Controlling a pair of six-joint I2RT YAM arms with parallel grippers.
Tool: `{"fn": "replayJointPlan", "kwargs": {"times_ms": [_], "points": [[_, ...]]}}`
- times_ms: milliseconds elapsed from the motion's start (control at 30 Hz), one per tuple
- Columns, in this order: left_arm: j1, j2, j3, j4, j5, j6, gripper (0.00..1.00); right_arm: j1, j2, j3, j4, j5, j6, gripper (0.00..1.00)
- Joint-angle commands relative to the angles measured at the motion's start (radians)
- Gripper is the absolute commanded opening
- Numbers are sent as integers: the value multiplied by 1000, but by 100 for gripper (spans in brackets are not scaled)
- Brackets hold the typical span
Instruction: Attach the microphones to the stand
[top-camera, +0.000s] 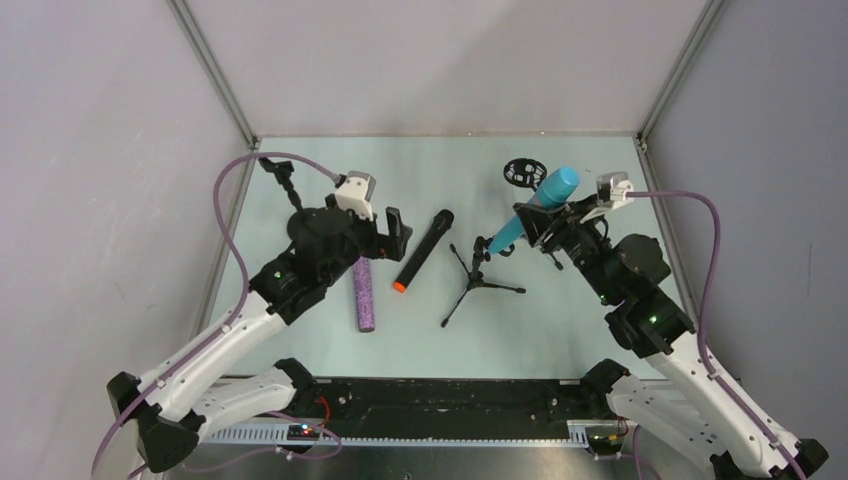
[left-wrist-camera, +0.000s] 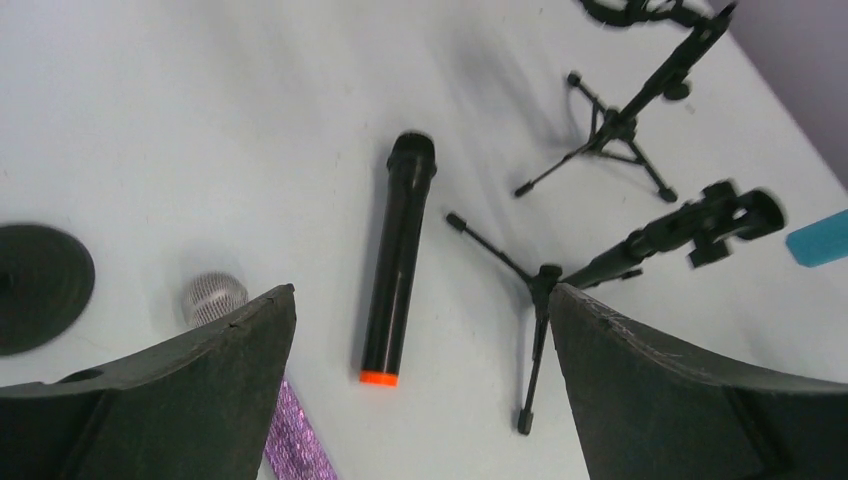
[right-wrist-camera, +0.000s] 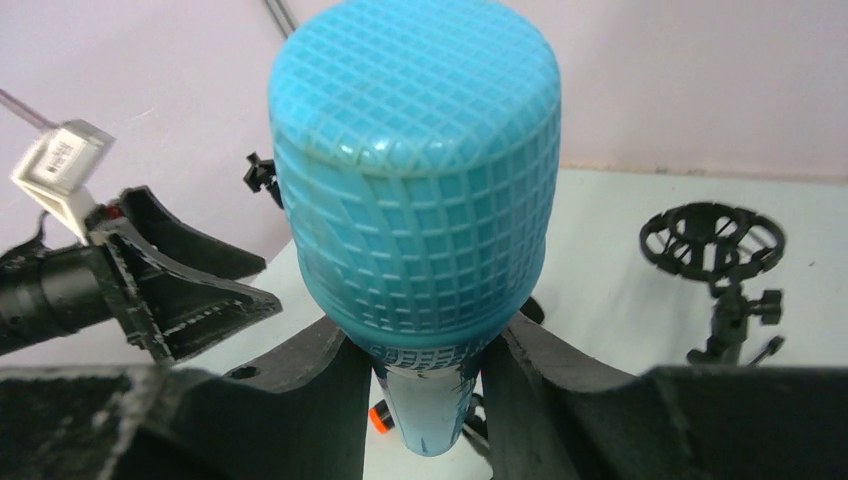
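My right gripper (top-camera: 541, 226) is shut on the turquoise-blue microphone (top-camera: 535, 205), holding it tilted above the table with its grid-patterned head (right-wrist-camera: 415, 180) up. Its lower end (left-wrist-camera: 818, 238) hangs close to the clip of the small black tripod stand (top-camera: 478, 275), apart from it. A black microphone with an orange end (top-camera: 422, 250) lies flat left of that stand. The purple glitter microphone (top-camera: 363, 293) lies beside it, its silver mesh head (left-wrist-camera: 213, 297) partly behind a finger. My left gripper (top-camera: 395, 235) hovers open above the black microphone (left-wrist-camera: 398, 270).
A second black stand with a round ring holder (top-camera: 522, 172) is at the back, seen also in the right wrist view (right-wrist-camera: 712, 245). A black round disc (left-wrist-camera: 40, 285) lies at the left. Grey walls and metal posts (top-camera: 215, 75) enclose the table.
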Motion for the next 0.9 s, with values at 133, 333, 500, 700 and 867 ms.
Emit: {"fn": "replayJointPlan", "kwargs": {"times_ms": [133, 333, 500, 700, 867], "points": [[5, 101, 250, 21, 10, 107, 100, -28, 46, 152, -68, 30, -118, 0], [5, 182, 360, 24, 15, 147, 100, -32, 76, 188, -108, 25, -162, 0], [5, 235, 411, 51, 45, 207, 100, -37, 91, 204, -144, 52, -193, 0], [5, 307, 462, 81, 53, 239, 100, -48, 103, 205, -169, 69, -201, 0], [5, 335, 436, 101, 52, 254, 100, -51, 115, 205, -174, 64, -187, 0]]}}
